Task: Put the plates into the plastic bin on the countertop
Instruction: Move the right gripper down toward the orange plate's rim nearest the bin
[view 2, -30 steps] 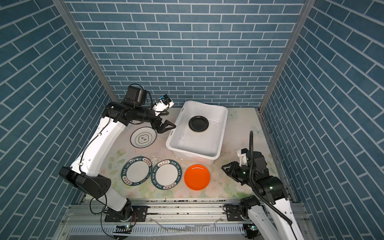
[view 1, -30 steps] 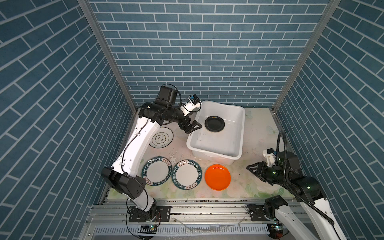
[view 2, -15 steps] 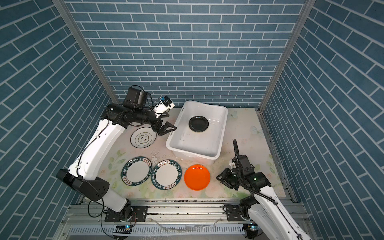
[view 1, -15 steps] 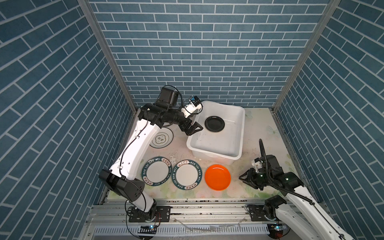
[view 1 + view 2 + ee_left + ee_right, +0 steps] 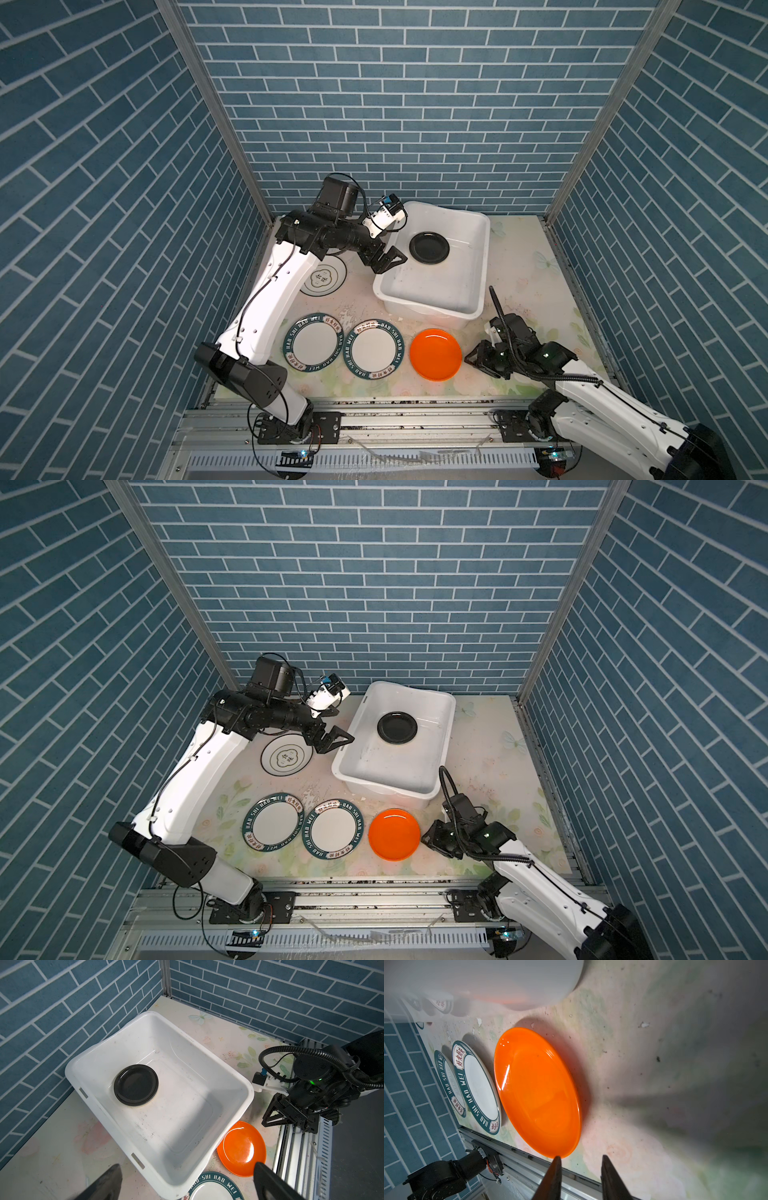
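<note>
The white plastic bin (image 5: 484, 257) (image 5: 446, 746) (image 5: 239, 1082) stands at the back of the flowered countertop (image 5: 523, 286), with a black plate (image 5: 429, 247) (image 5: 397, 727) (image 5: 136, 1084) lying inside. In front lie an orange plate (image 5: 435, 354) (image 5: 394, 834) (image 5: 537, 1093) and two green-rimmed plates (image 5: 312, 347) (image 5: 376, 349). A black-rimmed white plate (image 5: 330, 277) (image 5: 286, 756) is partly hidden by my left arm. My left gripper (image 5: 392, 262) (image 5: 187, 1165) hangs wide open over the bin's left rim, empty. My right gripper (image 5: 471, 358) (image 5: 580, 1157) sits low at the orange plate's right edge, jaws narrowly apart, nothing between them.
Blue brick walls close in the left, back and right sides. An aluminium rail (image 5: 374, 411) with both arm bases runs along the front edge. Bare countertop lies right of the bin (image 5: 490, 750).
My right gripper has swung left and down, from beside the bin's front corner to the orange plate's right edge. My left gripper has shifted slightly toward the front.
</note>
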You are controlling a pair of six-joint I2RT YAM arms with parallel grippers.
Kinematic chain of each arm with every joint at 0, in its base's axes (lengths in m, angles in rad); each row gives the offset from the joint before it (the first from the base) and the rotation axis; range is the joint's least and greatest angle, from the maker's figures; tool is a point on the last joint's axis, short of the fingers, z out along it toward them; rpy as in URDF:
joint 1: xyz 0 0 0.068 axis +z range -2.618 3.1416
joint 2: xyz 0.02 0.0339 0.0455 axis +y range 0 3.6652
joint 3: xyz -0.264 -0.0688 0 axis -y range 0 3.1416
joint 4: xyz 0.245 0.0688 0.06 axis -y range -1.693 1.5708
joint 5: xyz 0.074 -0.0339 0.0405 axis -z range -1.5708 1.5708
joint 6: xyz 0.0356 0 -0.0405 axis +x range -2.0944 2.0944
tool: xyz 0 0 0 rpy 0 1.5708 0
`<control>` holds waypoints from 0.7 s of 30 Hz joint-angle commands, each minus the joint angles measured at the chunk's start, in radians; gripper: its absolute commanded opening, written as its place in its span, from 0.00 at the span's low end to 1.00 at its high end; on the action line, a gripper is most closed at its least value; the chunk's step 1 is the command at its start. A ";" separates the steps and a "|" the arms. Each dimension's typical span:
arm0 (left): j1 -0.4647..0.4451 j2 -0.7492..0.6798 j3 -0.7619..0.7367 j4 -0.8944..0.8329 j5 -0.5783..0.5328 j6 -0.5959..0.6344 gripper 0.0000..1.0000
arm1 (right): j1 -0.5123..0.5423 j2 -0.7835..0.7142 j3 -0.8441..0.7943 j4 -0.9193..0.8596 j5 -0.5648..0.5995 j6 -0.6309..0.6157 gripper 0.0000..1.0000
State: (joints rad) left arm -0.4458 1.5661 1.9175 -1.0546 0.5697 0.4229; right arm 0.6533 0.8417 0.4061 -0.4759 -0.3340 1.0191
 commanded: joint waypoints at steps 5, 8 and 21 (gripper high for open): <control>-0.009 -0.029 -0.022 0.008 -0.002 0.005 0.99 | 0.032 0.113 -0.007 0.106 0.052 0.039 0.33; -0.009 -0.032 -0.022 0.008 -0.004 0.010 0.99 | 0.042 0.147 -0.013 0.138 0.053 0.044 0.33; -0.009 -0.046 -0.053 0.037 -0.019 0.028 1.00 | 0.049 0.249 0.002 0.201 0.064 0.060 0.31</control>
State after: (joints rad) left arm -0.4469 1.5421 1.8732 -1.0328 0.5617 0.4381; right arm 0.6960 1.0756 0.4011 -0.2909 -0.2958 1.0439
